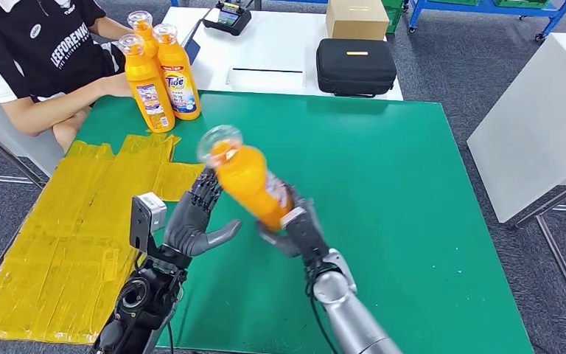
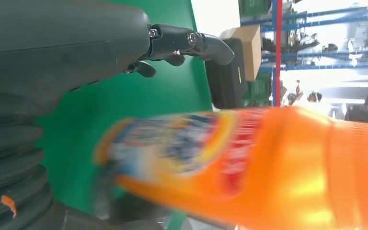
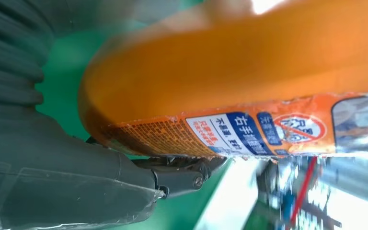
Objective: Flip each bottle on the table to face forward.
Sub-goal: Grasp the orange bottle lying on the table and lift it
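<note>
**Bottle tilted in the right hand**

The orange bottle [image 1: 247,177] is up off the green worktop [image 1: 383,184], long axis slanted, clear cap toward the far left; the right hand [image 1: 298,230] grips its base; the left hand [image 1: 195,221] stands beside it, fingers spread, grasping nothing; three bottles [image 1: 158,74] stand upright at the far-left corner.

Glossy orange plastic bottle [image 1: 249,181]; matt green mat [image 1: 383,184].
</note>
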Action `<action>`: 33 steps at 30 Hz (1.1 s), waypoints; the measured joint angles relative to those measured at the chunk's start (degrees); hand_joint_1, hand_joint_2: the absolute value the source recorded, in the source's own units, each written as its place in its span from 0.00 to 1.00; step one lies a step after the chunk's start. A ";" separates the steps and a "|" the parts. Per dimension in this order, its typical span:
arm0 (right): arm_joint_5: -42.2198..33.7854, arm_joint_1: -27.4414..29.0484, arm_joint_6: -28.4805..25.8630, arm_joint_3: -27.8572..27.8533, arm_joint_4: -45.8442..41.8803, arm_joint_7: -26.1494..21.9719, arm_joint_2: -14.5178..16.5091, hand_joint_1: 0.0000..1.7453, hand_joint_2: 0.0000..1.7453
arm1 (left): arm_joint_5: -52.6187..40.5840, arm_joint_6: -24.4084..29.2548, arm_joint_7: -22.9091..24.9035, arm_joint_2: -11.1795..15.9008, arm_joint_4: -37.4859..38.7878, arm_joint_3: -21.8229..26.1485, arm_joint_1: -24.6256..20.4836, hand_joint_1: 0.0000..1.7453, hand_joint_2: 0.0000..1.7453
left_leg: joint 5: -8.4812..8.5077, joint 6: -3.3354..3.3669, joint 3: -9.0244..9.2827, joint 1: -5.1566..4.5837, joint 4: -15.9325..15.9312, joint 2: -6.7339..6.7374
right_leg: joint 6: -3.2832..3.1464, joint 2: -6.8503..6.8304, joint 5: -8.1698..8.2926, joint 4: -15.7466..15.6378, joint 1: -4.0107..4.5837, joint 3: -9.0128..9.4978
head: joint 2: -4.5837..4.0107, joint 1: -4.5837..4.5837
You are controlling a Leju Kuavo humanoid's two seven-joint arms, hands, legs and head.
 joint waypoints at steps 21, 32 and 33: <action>-0.43 -0.78 3.04 9.73 8.57 2.75 2.58 1.00 1.00 | 3.57 3.87 -1.69 -0.04 0.79 0.05 -1.15 1.00 1.00 | 0.01 -0.01 -0.05 0.01 0.00 0.00 | -0.01 0.00 0.00 0.00 0.00 -0.07 | 0.00 0.01; -0.69 -0.76 2.96 10.29 8.55 2.77 2.26 1.00 1.00 | 3.92 4.43 -2.05 -0.06 1.11 0.05 -1.16 1.00 1.00 | 0.01 -0.01 -0.05 0.01 0.00 0.01 | -0.01 0.01 0.00 0.00 0.00 -0.08 | 0.00 0.01; -0.74 -0.75 2.91 10.34 8.53 2.77 2.25 1.00 1.00 | 3.92 4.48 -2.08 -0.06 1.11 0.05 -1.16 1.00 1.00 | 0.01 -0.01 -0.05 0.01 0.00 0.01 | -0.01 0.01 0.00 0.00 0.00 -0.08 | 0.00 0.01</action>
